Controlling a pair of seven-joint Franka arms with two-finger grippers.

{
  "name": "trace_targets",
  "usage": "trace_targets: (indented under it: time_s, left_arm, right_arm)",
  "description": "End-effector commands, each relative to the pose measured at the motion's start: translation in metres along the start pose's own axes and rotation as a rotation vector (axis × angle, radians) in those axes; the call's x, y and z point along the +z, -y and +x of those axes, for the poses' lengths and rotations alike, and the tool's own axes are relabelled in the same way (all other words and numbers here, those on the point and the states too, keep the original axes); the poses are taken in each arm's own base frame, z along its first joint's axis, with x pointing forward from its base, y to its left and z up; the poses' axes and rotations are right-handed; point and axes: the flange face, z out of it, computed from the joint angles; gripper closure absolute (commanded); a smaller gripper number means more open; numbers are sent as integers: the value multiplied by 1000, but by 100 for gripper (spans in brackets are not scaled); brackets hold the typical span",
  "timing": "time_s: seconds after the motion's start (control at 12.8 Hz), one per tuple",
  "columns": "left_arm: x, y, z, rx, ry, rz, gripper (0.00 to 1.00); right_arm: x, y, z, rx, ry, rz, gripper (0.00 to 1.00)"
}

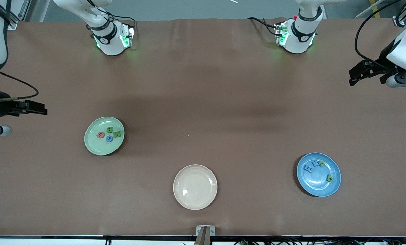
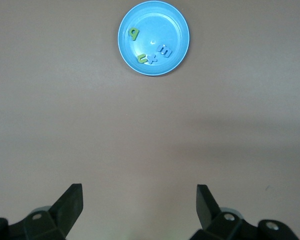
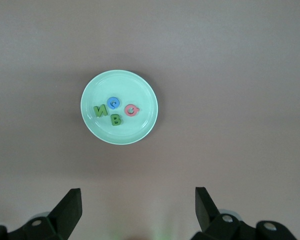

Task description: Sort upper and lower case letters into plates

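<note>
Brown bench (image 1: 203, 85), three round plates on it.

Pale mint-green glossy plate (image 1: 93, 144) toward the right arm's end. In it four small chunky letters bunched together: a pink one (image 1: 100, 135), a blue one (image 1: 109, 138), a green B (image 1: 109, 129), a green N (image 1: 117, 134).

Medium blue glossy plate (image 1: 313, 185) toward the left arm's end, nearer the front camera than the mint plate. In it a blue letter pair (image 1: 308, 167) with a small green letter (image 1: 321, 163) just beside, and one green letter (image 1: 329, 178) apart from them.

Cream-beige plate (image 1: 195, 200) between the two, nearest the front camera.

Left hand (image 2: 140, 200) up in the air over bare bench at the left arm's end, fingers spread wide, gripping nothing. Right hand (image 3: 138, 202) likewise over bare bench at the right arm's end, fingers spread, nothing between them. Both well apart from the plates.
</note>
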Motion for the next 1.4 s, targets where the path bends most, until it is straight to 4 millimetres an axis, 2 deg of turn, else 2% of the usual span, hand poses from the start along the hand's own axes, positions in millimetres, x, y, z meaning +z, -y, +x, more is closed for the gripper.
trace_targets:
  time_s: [0.0,0.31,0.47,0.78,1.01,1.33]
  left_arm:
    - [-3,-1,-6,19,-15,-15,0]
    - [-4,-4,-7,18,-14,-23,0]
    - [-4,-4,-10,14,8,-65,0]
    - [-3,-8,-11,22,32,-58,0]
    - [-13,-4,-8,21,6,-12,0]
    - [-22,-11,-7,36,-15,-1,0]
  right_arm:
    - [-7,-5,-29,1,-22,1,0]
    - [-23,-5,-58,-8,-66,-14,0]
    - [-32,5,-72,-26,-84,-19,0]
    - [-38,6,-98,-22,-102,-19,0]
    - [-41,8,-102,-25,-110,-18,0]
    - [-44,13,-102,-36,-121,-21,0]
